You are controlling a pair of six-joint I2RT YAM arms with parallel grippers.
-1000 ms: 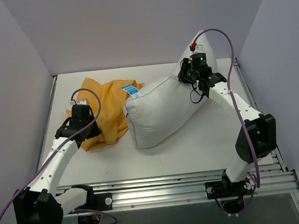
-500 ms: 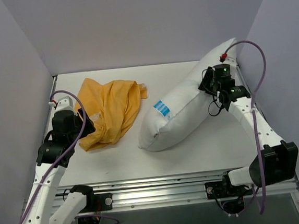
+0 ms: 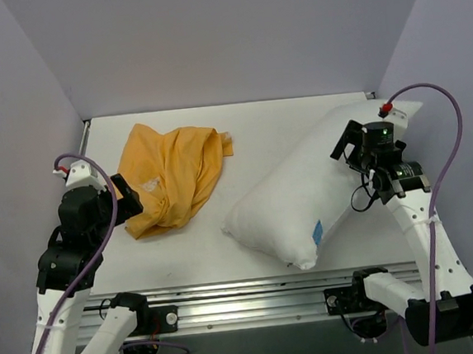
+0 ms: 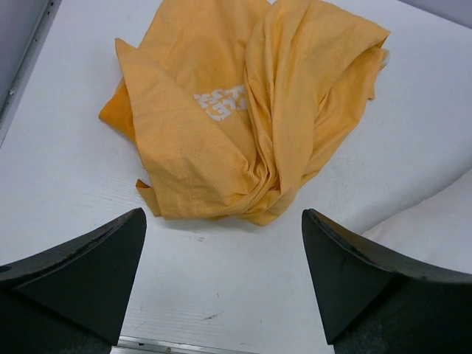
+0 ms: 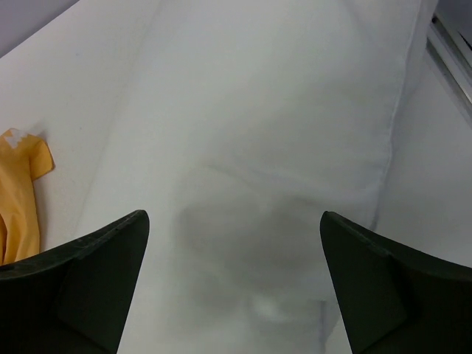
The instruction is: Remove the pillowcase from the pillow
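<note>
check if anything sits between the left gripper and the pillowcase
Nothing visible does. Only a strip of table lies between the open left gripper and the crumpled pillowcase; the pillow lies apart, to the right.

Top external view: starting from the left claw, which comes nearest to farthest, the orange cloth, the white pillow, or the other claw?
1. The pillowcase, right beside the left gripper.
2. The pillow, mid-table toward the right.
3. The right gripper, far right, above the pillow.

pillowcase (image 4: 251, 125) folding its print inward, white lettering (image 4: 220, 103) showing partly and unreadable, pillow (image 3: 304, 196) tag (image 3: 317, 231) reading too small, pillow overrunning right wrist view's edges, right arm (image 3: 403, 183) covering part of its far end
</note>
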